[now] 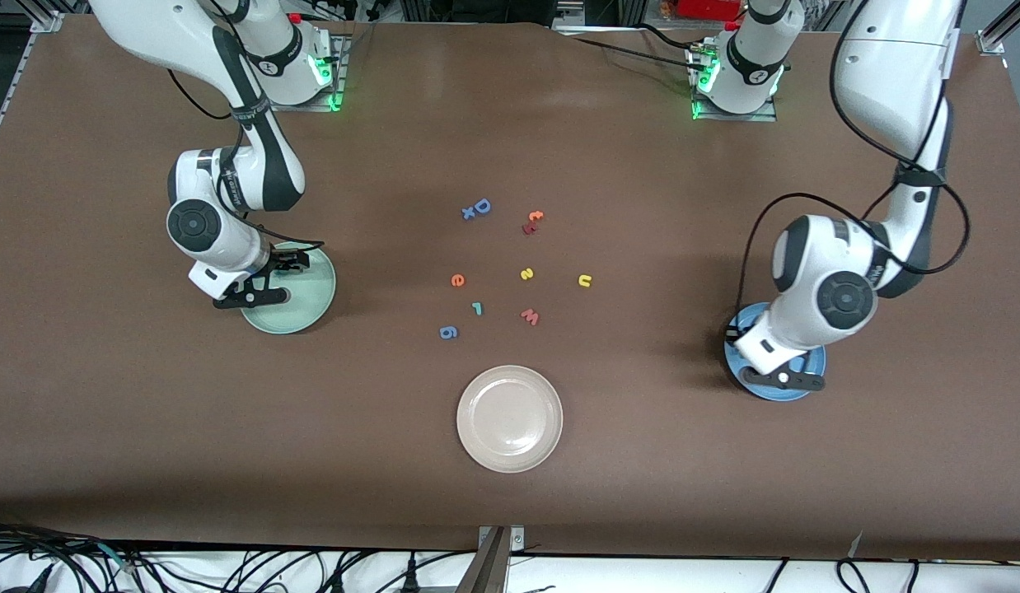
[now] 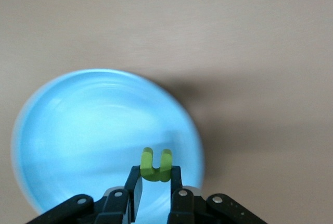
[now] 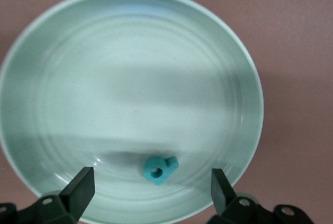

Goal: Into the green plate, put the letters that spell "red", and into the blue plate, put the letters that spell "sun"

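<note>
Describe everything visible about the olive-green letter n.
The olive-green letter n is a small, chunky toy letter with a matte, foam-like look: two short rounded legs joined by a curved arch. The left gripper is shut on it, pinching the arch so that the legs stick out past the fingertips. It hangs over the blue plate, above the plate's inside, near the rim, not yet set down. Only the gripper's fingers touch it.

The left arm hides most of the blue plate (image 1: 745, 380).
</note>
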Robot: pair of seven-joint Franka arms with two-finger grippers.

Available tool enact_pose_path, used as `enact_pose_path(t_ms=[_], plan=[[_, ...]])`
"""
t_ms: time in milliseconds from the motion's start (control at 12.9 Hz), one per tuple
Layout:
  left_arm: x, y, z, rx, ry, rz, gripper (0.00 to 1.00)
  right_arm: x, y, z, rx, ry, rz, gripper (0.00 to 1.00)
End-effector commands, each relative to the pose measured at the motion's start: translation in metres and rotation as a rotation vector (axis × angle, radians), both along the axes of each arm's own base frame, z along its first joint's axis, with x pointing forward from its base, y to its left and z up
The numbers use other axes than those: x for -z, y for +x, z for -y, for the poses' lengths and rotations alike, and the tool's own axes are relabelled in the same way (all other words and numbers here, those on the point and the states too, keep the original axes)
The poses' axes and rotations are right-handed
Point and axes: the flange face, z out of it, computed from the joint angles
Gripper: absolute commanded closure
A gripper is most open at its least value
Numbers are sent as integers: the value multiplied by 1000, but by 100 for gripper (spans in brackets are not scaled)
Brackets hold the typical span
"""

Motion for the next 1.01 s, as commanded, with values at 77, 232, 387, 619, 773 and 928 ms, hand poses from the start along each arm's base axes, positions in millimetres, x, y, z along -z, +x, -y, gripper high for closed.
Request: enact_pose_path(t_ms=[77,232,387,619,773,928], plan=[[11,-2,-33,106,-55,-27,74,-36,11,-62,93,49,67,1],[12,-2,-33,106,-55,-29,0,-37,10,-98,168,55,77,1],[8,-1,-30,96,-53,-22,0,-36,19,-149,246,129,77,1],[-7,-4,17,5,-74,-7,0,-19,21,-227,238,171,70,1],[-5,-15,75,-123,-99,-24,0,-7,13,-282,301,160,87,1],[-2,-30,127,-220,-118,-46,0,5,10,-307,295,158,90,1]])
